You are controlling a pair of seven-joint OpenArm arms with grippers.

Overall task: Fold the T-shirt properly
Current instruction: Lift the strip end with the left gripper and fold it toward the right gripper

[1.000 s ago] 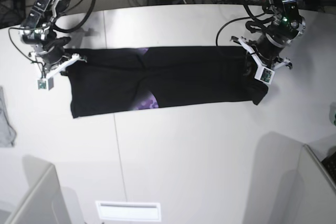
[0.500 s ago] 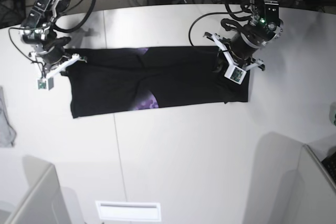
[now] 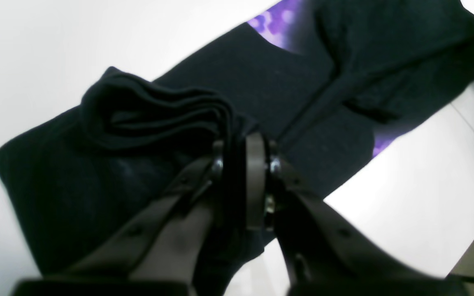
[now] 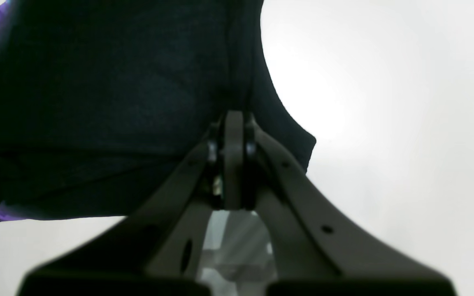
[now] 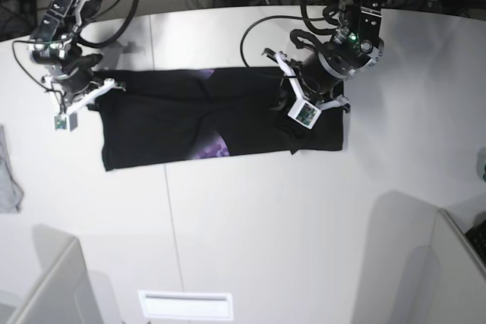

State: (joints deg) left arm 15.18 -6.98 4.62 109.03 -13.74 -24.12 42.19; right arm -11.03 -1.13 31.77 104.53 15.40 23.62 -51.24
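Observation:
The black T-shirt lies stretched across the white table, with a bit of purple print showing at its front edge. My left gripper is shut on the shirt's right end and holds it doubled back over the shirt's right part. In the left wrist view the gripper pinches bunched black folds. My right gripper is shut on the shirt's far left corner. In the right wrist view the gripper clamps the black cloth.
A small grey cloth lies at the table's left edge. Grey partitions stand at the front left and front right. A white slotted plate sits at the front. Cables lie behind the table.
My left gripper has carried the shirt's right end leftward over the shirt, so the cloth's right edge now sits further left. My right gripper has stayed in place.

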